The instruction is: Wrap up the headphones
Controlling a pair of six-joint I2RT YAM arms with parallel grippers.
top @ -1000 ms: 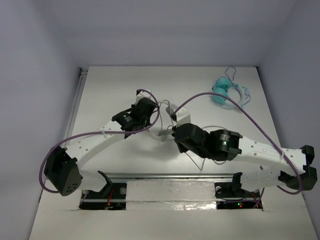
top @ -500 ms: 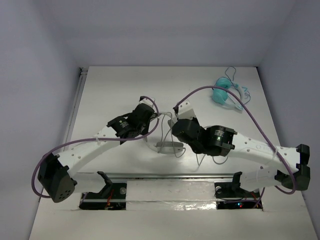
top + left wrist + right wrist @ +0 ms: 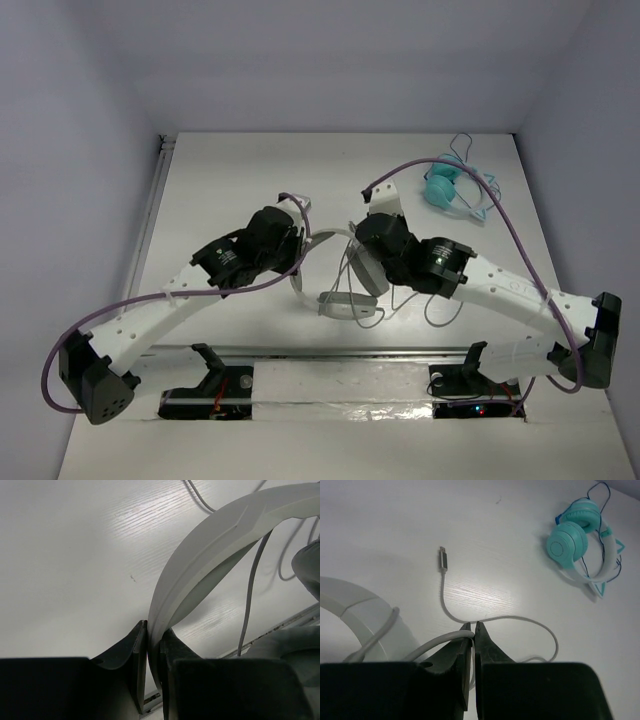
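Top view: white headphones (image 3: pixel 368 272) are sitting mid-table, between the two arms. The headband (image 3: pixel 220 535) is arching up off the table (image 3: pixel 220 180), and the ear cups are hanging toward the near edge.

Change vs. a sec ago: the right wrist is now further toward the far side, whereas it was crouching low over the set. The left arm is swinging its elbow out & back. The band is now showing as a clear raised arc; before it was mostly hidden under the arms. Judgement: a loop of cable is being drawn round the band, so wrapping is underway but far from done, w/ lots of slack still loose.

Left gripper (image 3: pixel 152 630) is clamping the headband edge between both fingers, steadying it, forearm reaching diagonally inward. Right gripper (image 3: pixel 473 627) is pinching the thin grey cable (image 3: pixel 520 621), jaws nearly together, wrist angled down. The cable is also trailing across the band. Its plug (image 3: pixel 443 560) is lying free on the table. Teal headphones (image 3: pixel 570 537) are sitting at the far right, untouched.
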